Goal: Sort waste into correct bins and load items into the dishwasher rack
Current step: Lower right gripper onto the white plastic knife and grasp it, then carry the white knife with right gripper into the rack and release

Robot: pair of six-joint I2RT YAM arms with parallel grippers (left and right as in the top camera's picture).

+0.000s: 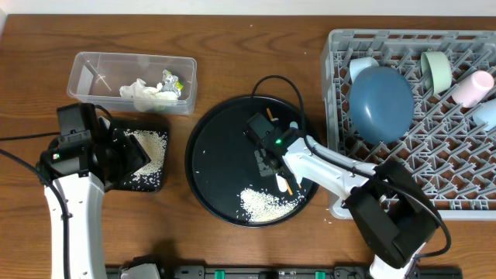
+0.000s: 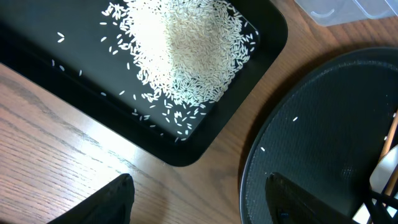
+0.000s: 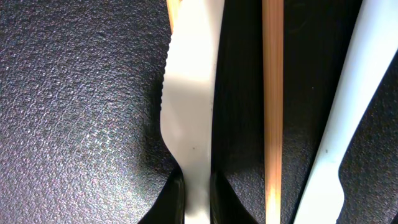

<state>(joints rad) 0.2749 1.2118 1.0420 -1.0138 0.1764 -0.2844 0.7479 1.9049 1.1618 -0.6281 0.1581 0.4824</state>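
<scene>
My right gripper [image 1: 269, 160] is over the round black tray [image 1: 213, 155], shut on a white plastic knife [image 3: 189, 93] whose handle sits squeezed between its fingers [image 3: 174, 199]. Right of it lie a wooden chopstick [image 3: 272, 93] and another white cutlery piece [image 3: 354, 106]. A pile of rice grains [image 1: 267, 203] lies at the tray's front. My left gripper [image 2: 202, 205] hangs open over the shallow black tray [image 2: 273, 46] that holds rice [image 2: 183, 53]. The clear tub [image 1: 85, 70] holds the napkin [image 1: 143, 93] and wrapper [image 1: 172, 84].
The grey dishwasher rack [image 1: 403, 198] at the right holds the dark-blue bowl [image 1: 380, 101], a white bowl [image 1: 360, 68], the mint-green bowl [image 1: 436, 70], a pink cup [image 1: 474, 87] and a light-blue cup [image 1: 487, 115]. A black cable [image 1: 283, 81] loops over the round tray's back.
</scene>
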